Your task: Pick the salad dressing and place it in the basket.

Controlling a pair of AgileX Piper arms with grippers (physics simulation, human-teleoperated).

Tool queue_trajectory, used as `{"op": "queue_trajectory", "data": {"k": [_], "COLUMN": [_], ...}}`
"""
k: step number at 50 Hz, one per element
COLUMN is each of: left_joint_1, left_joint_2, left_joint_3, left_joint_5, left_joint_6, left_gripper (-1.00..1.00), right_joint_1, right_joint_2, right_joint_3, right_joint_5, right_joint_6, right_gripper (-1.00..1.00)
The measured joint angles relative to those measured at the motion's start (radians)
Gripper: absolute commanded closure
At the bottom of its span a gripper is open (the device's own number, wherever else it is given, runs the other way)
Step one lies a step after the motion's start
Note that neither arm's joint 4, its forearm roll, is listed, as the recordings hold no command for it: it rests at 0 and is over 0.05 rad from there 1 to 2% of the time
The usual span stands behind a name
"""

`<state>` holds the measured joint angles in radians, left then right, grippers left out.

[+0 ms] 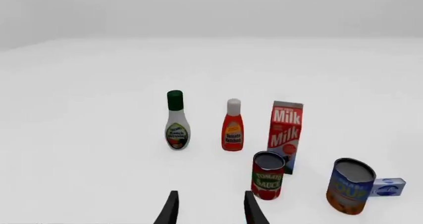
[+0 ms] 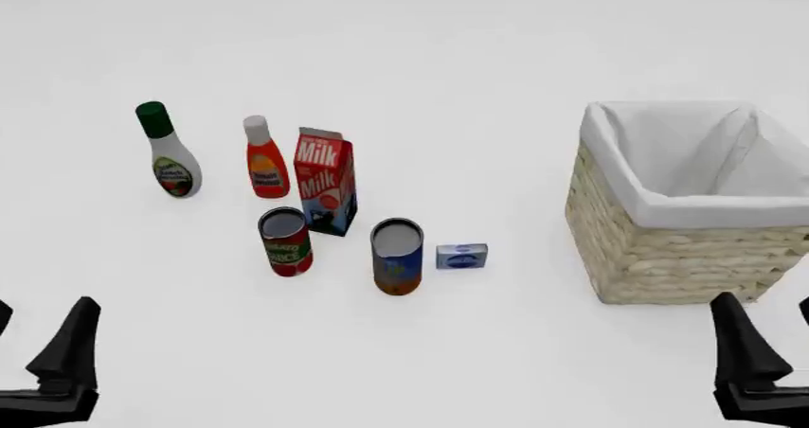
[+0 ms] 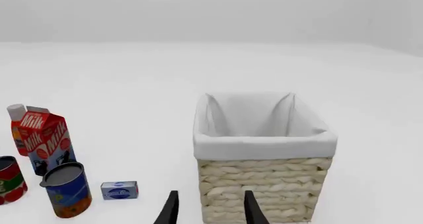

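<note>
On the left wrist view: the salad dressing (image 1: pixel 176 121) is standing upright on the white tabletop (image 1: pixel 86 135), farthest from the milk carton (image 1: pixel 287 133) in a row of three, with the ketchup bottle (image 1: pixel 232 125) standing between them and apart from both.
Nearer cans: a tomato sauce can (image 1: pixel 268 175) is standing just in front of the carton, and a blue-and-orange can (image 1: pixel 350 185) is sitting beside a small blue box (image 1: pixel 388 188).
Left pincer (image 1: pixel 209 209): its two dark fingers are standing apart, gripping nothing, well short of the bottles.
Front view: the salad dressing (image 2: pixel 167 151) is standing at the far left of the grocery cluster; the basket (image 2: pixel 670 248) is sitting well apart on the right, its white lining showing.
Both pincers, front view: each is showing only partly at a lower corner, so I cannot tell their spread here.
Right wrist view: the right pincer (image 3: pixel 209 209) is hanging with fingers apart, gripping nothing, just before the basket (image 3: pixel 264 184); the milk carton (image 3: pixel 45 141) and blue can (image 3: pixel 67 189) are showing off to one side.
</note>
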<state>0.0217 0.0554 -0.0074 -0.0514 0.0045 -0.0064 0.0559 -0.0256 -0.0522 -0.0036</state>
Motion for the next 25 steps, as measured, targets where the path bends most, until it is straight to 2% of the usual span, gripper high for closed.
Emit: {"op": "queue_trajectory", "data": {"k": [13,25], "left_joint_1": [-0.030,-0.034], "left_joint_2": [-0.040,-0.013], "left_joint_3": [-0.014,-0.082], "left_joint_5": [0.057,0.101], "left_joint_6": [-0.006,-0.021], "left_gripper": [-1.00,-1.00], "right_joint_1": [0.013,0.036], "right_joint_2": [-0.040,-0.051], "right_joint_3": [0.018,0.022], "right_joint_5": [0.048,0.061], "right_joint_6": [-0.015,-0.023], "right_gripper": [-1.00,-1.00]}}
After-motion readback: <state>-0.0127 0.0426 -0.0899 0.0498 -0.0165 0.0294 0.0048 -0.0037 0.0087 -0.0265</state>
